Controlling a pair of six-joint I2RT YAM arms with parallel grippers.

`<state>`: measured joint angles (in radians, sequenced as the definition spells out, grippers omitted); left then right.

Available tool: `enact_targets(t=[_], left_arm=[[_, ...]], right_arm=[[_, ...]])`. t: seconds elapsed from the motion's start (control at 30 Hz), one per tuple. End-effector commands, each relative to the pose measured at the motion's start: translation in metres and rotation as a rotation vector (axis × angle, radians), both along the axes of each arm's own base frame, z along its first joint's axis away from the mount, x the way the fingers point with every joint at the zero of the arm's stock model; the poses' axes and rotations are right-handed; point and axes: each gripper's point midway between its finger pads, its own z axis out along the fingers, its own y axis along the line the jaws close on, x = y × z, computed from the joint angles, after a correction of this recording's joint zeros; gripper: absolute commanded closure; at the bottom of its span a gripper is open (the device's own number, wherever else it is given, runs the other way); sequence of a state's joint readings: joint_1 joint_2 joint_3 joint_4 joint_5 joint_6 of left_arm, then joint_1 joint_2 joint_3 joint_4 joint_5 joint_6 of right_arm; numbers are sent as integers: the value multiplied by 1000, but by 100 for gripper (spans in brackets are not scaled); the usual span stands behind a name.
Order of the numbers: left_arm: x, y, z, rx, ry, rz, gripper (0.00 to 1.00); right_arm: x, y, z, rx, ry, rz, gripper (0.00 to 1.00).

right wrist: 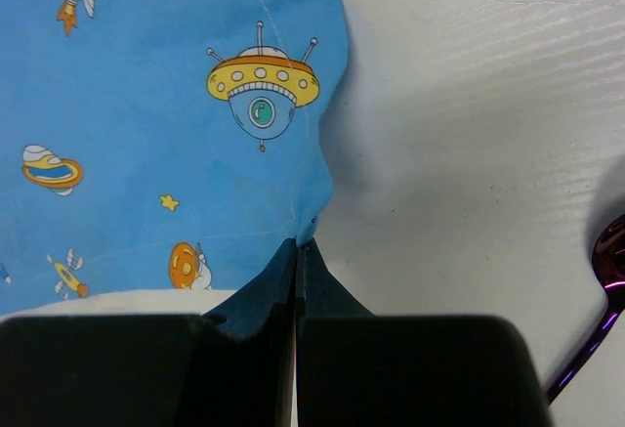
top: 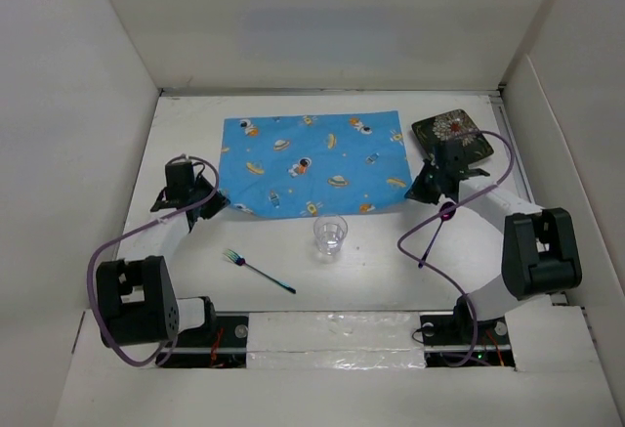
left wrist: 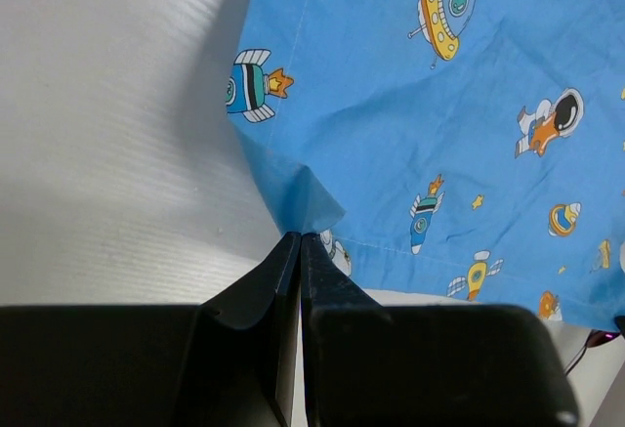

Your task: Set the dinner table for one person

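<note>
Corners of the blue cloth (top: 311, 163) vanish between my fingertips. My left gripper (left wrist: 299, 241) is pressed together on the near left corner and my right gripper (right wrist: 296, 246) on the near right one. Both wrist views show the fabric puckered up at each pinch, which the overhead view is too small to show. The cloth lies on the far half of the white table (top: 391, 280). Overhead, my right arm covers part of the dark flowered plate (top: 451, 132) beside the cloth's right edge. Only that view shows the clear cup (top: 330, 236) just in front of the cloth and the fork (top: 259, 271) nearer my left base. What looks like a purple spoon (right wrist: 607, 251) is cut off at the right wrist view's edge.
</note>
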<state>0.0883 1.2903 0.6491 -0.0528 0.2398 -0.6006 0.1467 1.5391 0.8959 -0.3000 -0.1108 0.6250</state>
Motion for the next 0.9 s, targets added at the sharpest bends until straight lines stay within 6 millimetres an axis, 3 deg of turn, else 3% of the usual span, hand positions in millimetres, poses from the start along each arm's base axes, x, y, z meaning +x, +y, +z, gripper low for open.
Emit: enact_targets(t=[0.0, 0.27, 0.33, 0.4, 0.43, 0.5, 0.6, 0.67, 0.7, 0.8, 0.83, 0.87], left_arm=[[-14, -1, 1, 22, 4, -26, 100], [-29, 0, -18, 37, 70, -41, 100], [-28, 0, -19, 37, 75, -40, 100], [-28, 2, -19, 45, 78, -35, 93], [-27, 2, -18, 46, 78, -34, 82], [-25, 4, -15, 53, 73, -32, 70], [-19, 8, -3, 74, 51, -20, 47], [-5, 11, 24, 97, -19, -19, 32], [-5, 11, 24, 97, -19, -19, 32], [16, 12, 63, 115, -109, -41, 26], [30, 9, 85, 128, -148, -58, 24], [35, 2, 93, 145, -160, -90, 21]], right_arm=[[-5, -8, 5, 10, -7, -13, 100], [-27, -8, -9, 20, 38, -8, 98], [-29, -7, -8, 28, 44, -2, 93], [-29, -5, -5, 38, 44, 5, 88], [-29, -4, -4, 44, 43, 5, 83], [-27, -3, 2, 46, 36, 6, 76], [-20, 0, 19, 51, 17, 29, 66], [-10, -2, 41, 48, -19, 40, 56], [-3, -1, 51, 51, -47, 41, 56], [21, -16, 79, 52, -126, 5, 45], [34, -21, 94, 59, -161, -6, 44], [41, -26, 101, 67, -177, -31, 43]])
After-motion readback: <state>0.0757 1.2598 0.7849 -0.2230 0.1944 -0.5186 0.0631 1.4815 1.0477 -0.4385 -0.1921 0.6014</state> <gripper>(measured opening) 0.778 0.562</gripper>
